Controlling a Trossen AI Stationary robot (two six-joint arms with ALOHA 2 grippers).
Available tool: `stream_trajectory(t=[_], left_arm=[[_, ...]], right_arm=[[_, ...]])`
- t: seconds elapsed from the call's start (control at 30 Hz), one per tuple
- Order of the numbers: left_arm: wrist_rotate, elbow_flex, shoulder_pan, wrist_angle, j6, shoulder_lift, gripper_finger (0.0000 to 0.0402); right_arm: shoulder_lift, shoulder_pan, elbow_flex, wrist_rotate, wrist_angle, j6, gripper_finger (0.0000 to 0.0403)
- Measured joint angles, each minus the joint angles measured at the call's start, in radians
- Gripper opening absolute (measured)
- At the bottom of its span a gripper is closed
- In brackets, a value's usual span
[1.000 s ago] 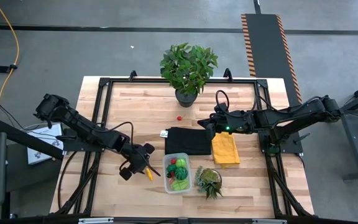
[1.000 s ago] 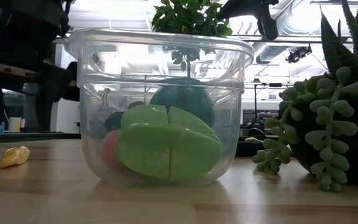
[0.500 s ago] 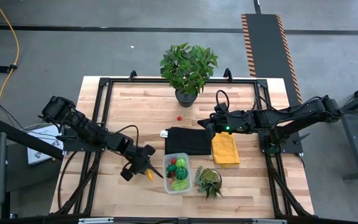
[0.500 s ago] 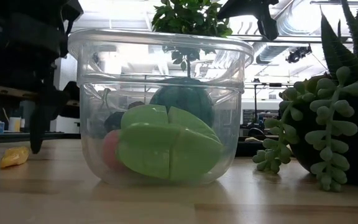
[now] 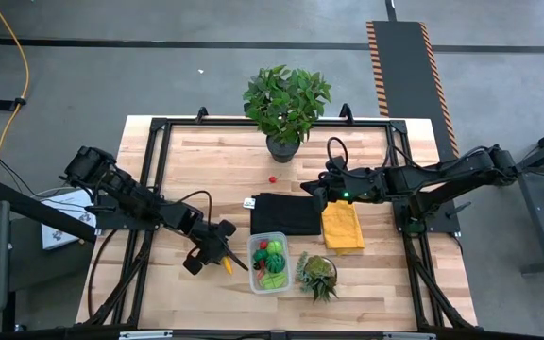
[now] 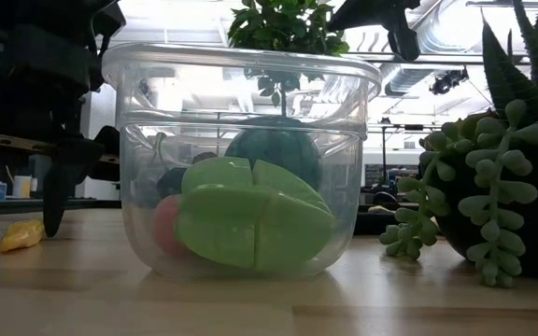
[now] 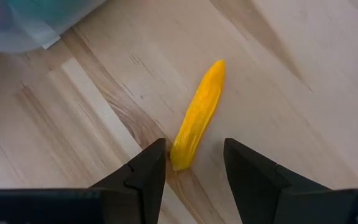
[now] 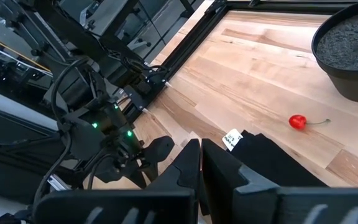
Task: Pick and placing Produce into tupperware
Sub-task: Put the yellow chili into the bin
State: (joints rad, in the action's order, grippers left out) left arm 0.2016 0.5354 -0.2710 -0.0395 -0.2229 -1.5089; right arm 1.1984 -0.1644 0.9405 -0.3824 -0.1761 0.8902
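Note:
The clear tupperware point(image 5: 269, 263) stands near the table's front edge and holds green pieces, a red one and a dark round one point(image 6: 250, 224). Just left of it a yellow-orange stick of produce point(image 7: 199, 115) lies flat on the wood. My left gripper point(image 7: 194, 168) is open and low over the stick's near end, one finger on either side of it point(image 6: 19, 219). Whether a finger touches the stick does not show. A red cherry point(image 5: 272, 178) lies near the plant pot. My right gripper point(image 5: 316, 194) hangs shut above the black cloth's far right corner.
A potted leafy plant point(image 5: 286, 104) stands at the far middle. A black cloth point(image 5: 286, 214) and a yellow cloth point(image 5: 343, 227) lie side by side at mid-table. A spiky succulent point(image 5: 318, 276) sits right of the tupperware. Bare wood lies left of the stick.
My left gripper has come down over the yellow-orange stick until its fingers stand either side of it near the tabletop, then has kept still. The stick has stayed where it lay.

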Motion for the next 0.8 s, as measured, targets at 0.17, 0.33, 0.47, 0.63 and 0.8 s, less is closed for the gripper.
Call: stream_trajectory(t=[0.17, 0.33, 0.47, 0.63, 0.8], left_arm=[[-0.008, 0.0, 0.001, 0.0, 0.007, 0.0, 0.015], [-0.011, 0.0, 0.003, 0.0, 0.019, 0.0, 0.0149], [-0.011, 0.0, 0.003, 0.0, 0.026, 0.0, 0.0149], [-0.01, 0.0, 0.003, 0.0, 0.027, 0.0, 0.0122], [-0.008, 0.0, 0.003, 0.0, 0.044, 0.001, 0.0077]], right_arm=[[0.0, 0.0, 0.0, 0.0, 0.0, -0.005, 0.0006], [0.0, 0.0, 0.0, 0.0, 0.0, -0.008, 0.0006], [0.0, 0.0, 0.0, 0.0, 0.0, -0.008, 0.0006], [0.0, 0.0, 0.0, 0.0, 0.0, -0.008, 0.0006], [0.0, 0.0, 0.0, 0.0, 0.0, -0.008, 0.0006]])
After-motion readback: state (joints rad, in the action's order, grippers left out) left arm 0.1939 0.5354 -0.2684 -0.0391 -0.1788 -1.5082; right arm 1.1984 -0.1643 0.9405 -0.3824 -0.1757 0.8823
